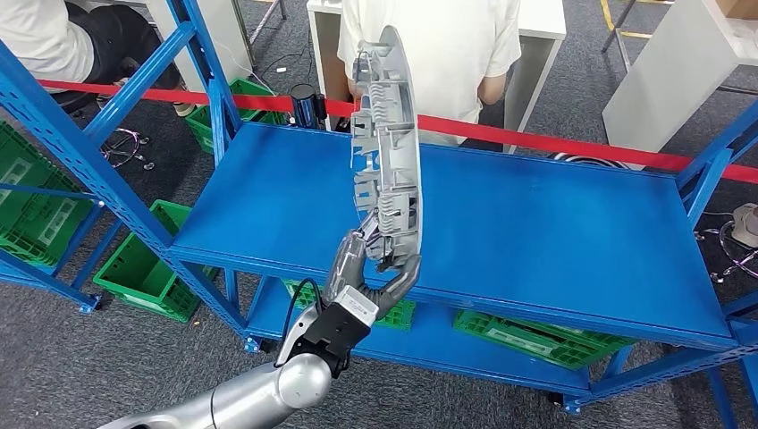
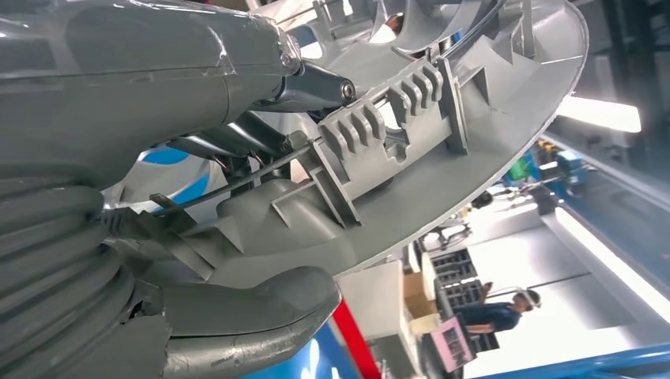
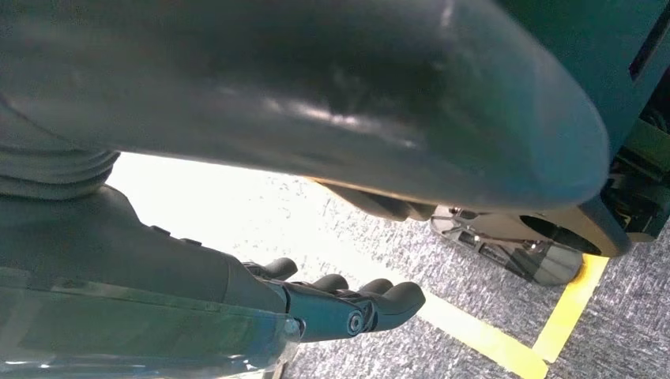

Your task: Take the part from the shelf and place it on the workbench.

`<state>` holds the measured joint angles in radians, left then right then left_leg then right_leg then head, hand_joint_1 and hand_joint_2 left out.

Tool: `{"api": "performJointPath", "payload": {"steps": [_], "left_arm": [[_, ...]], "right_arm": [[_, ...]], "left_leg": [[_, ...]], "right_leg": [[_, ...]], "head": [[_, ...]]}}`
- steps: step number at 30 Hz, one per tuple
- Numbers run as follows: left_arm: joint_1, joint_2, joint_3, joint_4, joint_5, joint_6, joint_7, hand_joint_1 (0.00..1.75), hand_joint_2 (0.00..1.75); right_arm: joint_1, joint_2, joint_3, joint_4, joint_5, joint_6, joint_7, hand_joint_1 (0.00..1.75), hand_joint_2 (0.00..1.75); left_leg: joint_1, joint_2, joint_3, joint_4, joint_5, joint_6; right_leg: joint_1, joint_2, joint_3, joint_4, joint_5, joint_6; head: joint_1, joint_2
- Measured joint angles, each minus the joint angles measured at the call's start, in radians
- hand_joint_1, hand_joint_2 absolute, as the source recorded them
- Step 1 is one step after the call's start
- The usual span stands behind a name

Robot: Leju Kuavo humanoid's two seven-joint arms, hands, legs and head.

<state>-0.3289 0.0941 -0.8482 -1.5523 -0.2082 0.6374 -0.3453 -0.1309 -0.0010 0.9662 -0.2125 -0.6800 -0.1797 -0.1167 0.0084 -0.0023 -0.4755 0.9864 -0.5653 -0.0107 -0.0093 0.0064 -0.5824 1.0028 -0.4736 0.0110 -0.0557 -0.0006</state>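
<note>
The part (image 1: 389, 134) is a large grey curved plastic panel with ribs and clips. It stands on edge, lifted above the blue shelf board (image 1: 554, 232). My left hand (image 1: 371, 273) grips its lower end from below, thumb on one side and fingers on the other. The left wrist view shows the ribbed inner face of the part (image 2: 442, 174) clamped between the thumb and fingers of my left hand (image 2: 197, 142). My right hand (image 3: 332, 304) hangs beside my body over grey carpet, with its fingers apart and nothing in them.
A red tape (image 1: 572, 145) runs along the far side of the shelf, and a person in a white shirt (image 1: 438, 45) sits behind it. Blue uprights (image 1: 98, 152) rise at the left. Green crates (image 1: 143, 273) sit on the floor and on the lower shelf (image 1: 527, 340).
</note>
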Motion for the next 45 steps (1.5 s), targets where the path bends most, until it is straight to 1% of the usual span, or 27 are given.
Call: {"api": "performJointPath", "payload": {"steps": [6, 9, 11, 13, 15, 18, 20, 28, 34, 38, 40, 41, 42, 43, 45], "left_arm": [[0.027, -0.001, 0.011, -0.039, -0.068, 0.01, -0.067, 1.75, 1.75], [0.033, -0.001, 0.015, -0.089, -0.017, 0.0, -0.107, 1.75, 1.75], [0.036, 0.001, 0.016, -0.133, 0.087, -0.044, -0.139, 1.75, 1.75], [0.039, 0.007, 0.022, -0.181, 0.222, -0.122, -0.16, 1.75, 1.75], [0.048, 0.016, 0.031, -0.223, 0.314, -0.201, -0.17, 1.75, 1.75], [0.063, 0.029, 0.039, -0.273, 0.356, -0.288, -0.192, 1.75, 1.75], [0.065, 0.036, 0.044, -0.307, 0.362, -0.309, -0.202, 1.75, 1.75], [0.073, 0.059, 0.064, -0.39, 0.343, -0.322, -0.211, 1.75, 1.75], [0.104, 0.075, 0.081, -0.421, 0.312, -0.317, -0.208, 1.75, 1.75], [0.125, 0.087, 0.096, -0.437, 0.291, -0.306, -0.204, 1.75, 1.75], [0.129, 0.091, 0.1, -0.444, 0.29, -0.304, -0.204, 1.75, 1.75], [0.13, 0.093, 0.1, -0.448, 0.29, -0.303, -0.203, 1.75, 1.75], [0.131, 0.095, 0.101, -0.451, 0.289, -0.303, -0.203, 1.75, 1.75], [0.133, 0.096, 0.101, -0.454, 0.289, -0.303, -0.202, 1.75, 1.75], [0.14, 0.098, 0.101, -0.456, 0.288, -0.298, -0.2, 1.75, 1.75]], "right_arm": [[-0.001, 0.0, 0.0, 0.0, 0.0, 0.0, 0.0, 0.0, 0.0], [-0.001, 0.0, 0.0, 0.0, -0.001, 0.0, -0.001, 0.0, 0.0], [-0.001, 0.0, 0.0, 0.0, -0.001, -0.001, -0.01, 0.0, 0.0], [-0.002, 0.0, 0.001, 0.0, -0.005, -0.006, -0.031, 0.0, 0.0], [-0.006, 0.0, 0.001, 0.0, -0.01, -0.014, -0.052, 0.0, 0.0], [-0.013, 0.0, 0.001, 0.0, -0.003, -0.02, -0.054, 0.0, 0.0], [-0.016, 0.0, 0.001, 0.0, 0.006, -0.021, -0.049, 0.0, 0.0], [-0.023, 0.0, 0.004, 0.0, 0.007, -0.021, -0.048, 0.0, 0.0], [-0.023, 0.0, 0.007, 0.0, -0.002, -0.022, -0.05, 0.0, 0.0], [-0.021, 0.0, 0.007, 0.0, -0.001, -0.021, -0.05, 0.0, 0.0], [-0.021, 0.0, 0.007, 0.0, -0.001, -0.021, -0.05, 0.0, 0.0], [-0.02, -0.001, 0.007, 0.0, -0.001, -0.021, -0.049, 0.0, 0.0], [-0.02, -0.001, 0.007, 0.0, -0.001, -0.021, -0.049, 0.0, 0.0], [-0.019, -0.001, 0.007, 0.0, -0.001, -0.021, -0.049, 0.0, 0.0], [-0.015, -0.003, 0.007, 0.0, -0.001, -0.022, -0.048, 0.0, 0.0]], "left_leg": [[0.0, 0.0, -0.001, 0.0, 0.0, 0.0], [0.0, 0.0, -0.001, 0.0, 0.0, 0.0], [0.0, 0.001, -0.001, 0.0, 0.0, 0.0], [0.0, 0.001, -0.001, 0.0, 0.0, 0.0], [0.0, 0.003, -0.001, 0.0, 0.0, 0.0], [0.0, 0.005, -0.001, 0.0, 0.0, 0.0], [0.0, 0.006, -0.001, 0.0, 0.0, 0.0], [0.0, 0.006, -0.001, 0.0, 0.0, 0.0], [-0.005, 0.006, -0.001, 0.002, -0.001, 0.003], [-0.011, 0.004, -0.003, 0.004, -0.001, 0.01], [-0.009, 0.003, -0.003, -0.002, 0.006, 0.019], [-0.006, 0.003, -0.003, -0.006, 0.013, 0.024], [-0.003, 0.004, -0.002, -0.011, 0.019, 0.029], [0.0, 0.004, -0.001, -0.014, 0.024, 0.032], [-0.001, 0.004, -0.003, -0.014, 0.026, 0.033]], "right_leg": [[0.0, 0.0, -0.001, 0.0, 0.0, 0.0], [0.0, 0.0, -0.001, 0.0, 0.0, 0.0], [0.0, 0.0, -0.001, 0.0, 0.0, 0.0], [0.0, 0.0, -0.001, 0.0, 0.0, 0.0], [0.0, 0.0, -0.001, 0.0, 0.0, 0.0], [0.0, 0.001, -0.002, 0.0, 0.0, 0.0], [0.0, 0.001, -0.002, 0.0, 0.0, 0.0], [0.0, 0.002, -0.002, 0.0, 0.0, 0.0], [-0.005, 0.002, -0.002, -0.002, 0.003, 0.004], [-0.011, 0.001, -0.002, -0.004, 0.006, 0.011], [-0.012, 0.001, -0.003, -0.007, 0.008, 0.018], [-0.011, 0.0, -0.006, -0.001, 0.0, 0.021], [-0.011, 0.0, -0.016, 0.023, -0.019, 0.024], [-0.01, -0.001, -0.034, 0.068, -0.05, 0.026], [-0.01, -0.002, -0.088, 0.201, -0.117, 0.028]], "head": [[0.0, 0.0], [0.0, 0.0], [0.0, 0.0], [0.0, 0.0], [0.0, 0.0], [0.0, 0.0], [0.0, 0.0], [0.0, 0.0], [0.0, 0.0], [0.0, 0.0], [-0.001, 0.0], [0.0, 0.0], [0.001, 0.0], [0.002, 0.0], [0.003, 0.0]]}}
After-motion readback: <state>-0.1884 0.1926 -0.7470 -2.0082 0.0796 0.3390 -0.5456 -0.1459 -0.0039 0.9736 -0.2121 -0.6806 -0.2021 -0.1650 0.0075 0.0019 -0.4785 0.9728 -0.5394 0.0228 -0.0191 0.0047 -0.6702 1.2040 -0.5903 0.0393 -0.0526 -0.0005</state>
